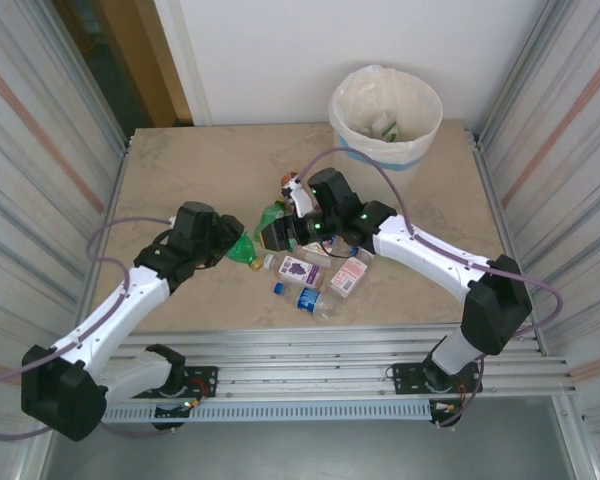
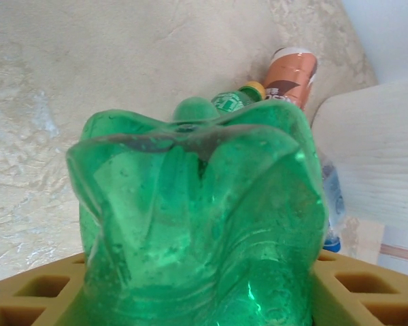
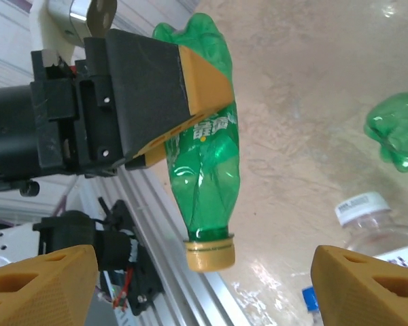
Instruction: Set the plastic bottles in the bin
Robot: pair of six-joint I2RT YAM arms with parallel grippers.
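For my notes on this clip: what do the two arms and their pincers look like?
The left arm and right arm have white rounded links between black joint housings. A grey-purple cable loops along each. Green lights glow on the right arm. The left pincer and right pincer carry mustard-yellow fingers with square pockets.

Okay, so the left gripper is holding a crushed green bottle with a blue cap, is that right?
Not quite. The left gripper does hold a crushed green bottle, but its cap is yellow, not blue. The right wrist view shows the cap clearly.
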